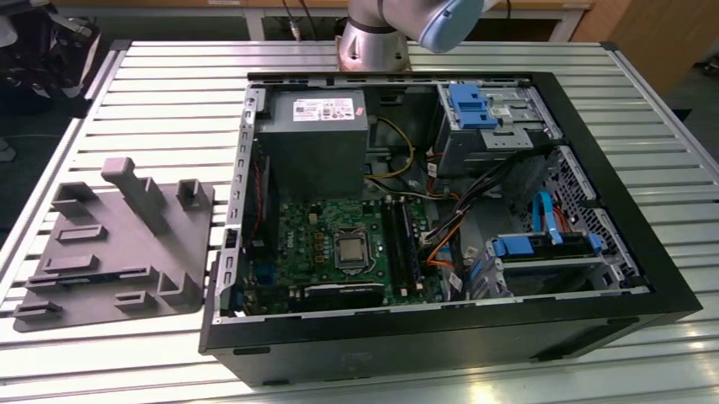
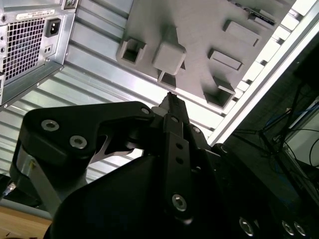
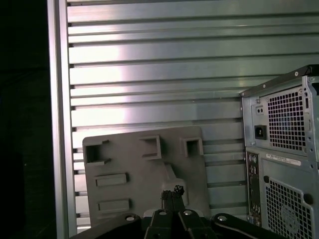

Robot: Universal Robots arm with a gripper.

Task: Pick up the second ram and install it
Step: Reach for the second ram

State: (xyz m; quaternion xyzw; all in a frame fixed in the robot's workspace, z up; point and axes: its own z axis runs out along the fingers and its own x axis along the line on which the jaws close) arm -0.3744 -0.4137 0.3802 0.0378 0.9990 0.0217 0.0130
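1. Above the gray tray (image 3: 144, 169), beside the open computer case (image 1: 450, 337), your gripper (image 3: 172, 191) hangs with jaws pressed together, holding nothing.
2. What looks like the ram (image 2: 260, 16) sits in a slot near one tray edge, though you cannot be sure.
3. You are likely at the approach; grasping calls for parted jaws, squared to the stick.

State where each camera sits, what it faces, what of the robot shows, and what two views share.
Exterior view: high up, looking down into the open computer case; arm beyond it.
First wrist view: on the arm, facing the grey fixture past the hand.
Second wrist view: on the arm, facing that fixture obliquely past the hand.
Both wrist views share fixture, hand, case.
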